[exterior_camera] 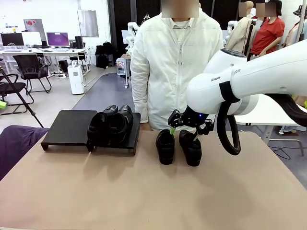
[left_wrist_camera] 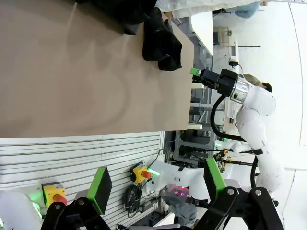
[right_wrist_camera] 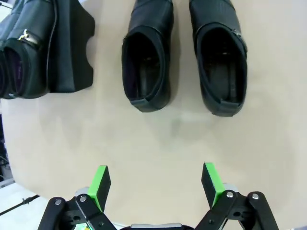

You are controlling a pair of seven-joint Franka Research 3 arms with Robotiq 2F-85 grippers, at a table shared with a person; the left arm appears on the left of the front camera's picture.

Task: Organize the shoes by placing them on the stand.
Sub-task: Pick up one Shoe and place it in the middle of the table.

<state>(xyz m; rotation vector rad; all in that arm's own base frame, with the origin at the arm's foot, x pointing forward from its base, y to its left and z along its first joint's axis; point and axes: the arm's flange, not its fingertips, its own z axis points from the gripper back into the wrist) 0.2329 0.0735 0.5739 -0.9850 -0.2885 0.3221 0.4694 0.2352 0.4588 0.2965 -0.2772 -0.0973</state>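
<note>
Left gripper is hanging beyond the table edge, jaws spread wide, gripping nothing. Stand is sitting along the far edge toward the left corner, and two shoes are lying side by side on its right section. Two loose shoes, one beside the other, are resting mid far edge, just apart. Right gripper is hovering over them, fingers fully spread, holding and touching nothing.
</note>
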